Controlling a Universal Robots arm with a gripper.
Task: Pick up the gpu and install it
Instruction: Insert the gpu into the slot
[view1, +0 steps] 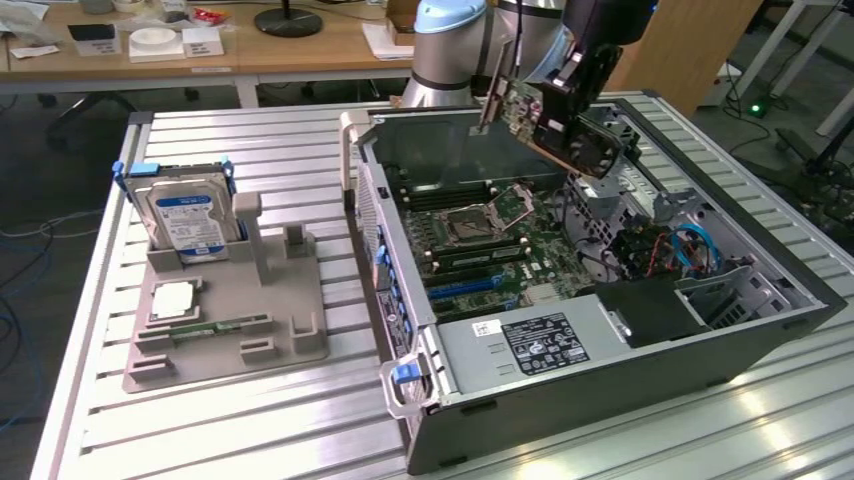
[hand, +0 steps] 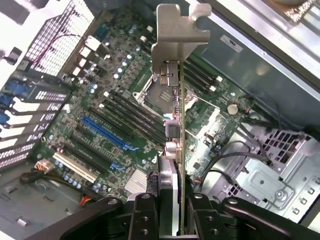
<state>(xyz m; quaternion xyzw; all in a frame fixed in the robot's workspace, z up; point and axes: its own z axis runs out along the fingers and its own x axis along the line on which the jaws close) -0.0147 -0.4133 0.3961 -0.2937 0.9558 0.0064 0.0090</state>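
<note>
The gpu (view1: 561, 125), a flat card with a green board, a dark face and a silver end bracket, hangs tilted in the air above the open computer case (view1: 587, 400). My gripper (view1: 587, 95) is shut on the card's middle. In the wrist view the gpu (hand: 176, 135) is seen edge-on, bracket away from the camera, held between my fingers (hand: 150, 210) with the gripper (hand: 172, 210) shut on it. Below it lies the motherboard (hand: 115, 125) with a blue slot (hand: 107, 132).
A grey fixture tray (view1: 227, 320) on the exterior view's left holds a silver hard drive (view1: 187, 220), a processor (view1: 174, 298) and a memory stick (view1: 214, 326). The case's power supply (view1: 534, 345) sits near its front. Drive cage and cables (view1: 674, 255) fill the exterior view's right side.
</note>
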